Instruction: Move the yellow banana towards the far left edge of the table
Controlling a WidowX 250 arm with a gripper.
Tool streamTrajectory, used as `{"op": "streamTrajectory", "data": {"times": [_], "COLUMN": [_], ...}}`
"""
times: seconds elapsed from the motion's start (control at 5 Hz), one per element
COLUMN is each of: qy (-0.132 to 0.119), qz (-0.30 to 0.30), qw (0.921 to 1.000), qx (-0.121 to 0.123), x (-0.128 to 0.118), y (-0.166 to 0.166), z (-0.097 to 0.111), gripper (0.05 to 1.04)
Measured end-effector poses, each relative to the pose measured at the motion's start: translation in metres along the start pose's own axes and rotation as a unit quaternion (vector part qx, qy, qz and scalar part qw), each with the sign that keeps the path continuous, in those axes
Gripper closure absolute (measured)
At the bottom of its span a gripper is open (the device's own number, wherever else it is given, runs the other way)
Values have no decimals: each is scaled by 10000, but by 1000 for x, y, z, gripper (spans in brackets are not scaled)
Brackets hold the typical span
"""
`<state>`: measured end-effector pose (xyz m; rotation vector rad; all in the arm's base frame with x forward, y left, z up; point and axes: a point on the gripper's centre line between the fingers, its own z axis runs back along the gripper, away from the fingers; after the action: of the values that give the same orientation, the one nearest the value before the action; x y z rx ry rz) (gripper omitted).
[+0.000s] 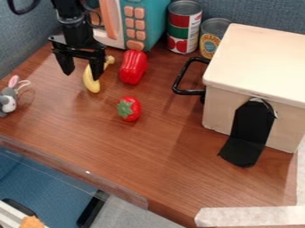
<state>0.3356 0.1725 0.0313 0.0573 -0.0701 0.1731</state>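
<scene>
Black arm at upper left, tool downward, two fingers spread apart.

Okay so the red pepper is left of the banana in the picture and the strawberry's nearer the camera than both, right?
Not quite: the camera view shows the red pepper right of the banana. The strawberry is nearer the camera than both.

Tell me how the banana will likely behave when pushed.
The banana looks like a stiff toy, so it should hold its bend. That curve would probably make it swivel rather than roll straight. Its smooth-looking skin may slide readily over the table.
</scene>
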Motion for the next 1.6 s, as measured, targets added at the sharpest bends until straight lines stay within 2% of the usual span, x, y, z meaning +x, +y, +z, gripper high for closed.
{"op": "streamTrajectory", "data": {"times": [0.2,0.4,0.6,0.8,1.0,1.2,1.4,1.6], "qy": [135,129,101,97,-45,-234,-255,65], "qz": [-33,-58,-63,-80,131,491,658,781], "qw": [9999,9999,9999,9999,9998,9985,9975,9969], "qx": [49,-3,-21,-38,-130,-69,-76,42], "x": [4,5,5,5,3,5,13,11], "y": [-5,-9,-9,-8,18,54,73,90], "z": [-13,-14,-14,-14,-3,12,14,-11], "gripper": [139,428,547,547,547,547,547,547]}}
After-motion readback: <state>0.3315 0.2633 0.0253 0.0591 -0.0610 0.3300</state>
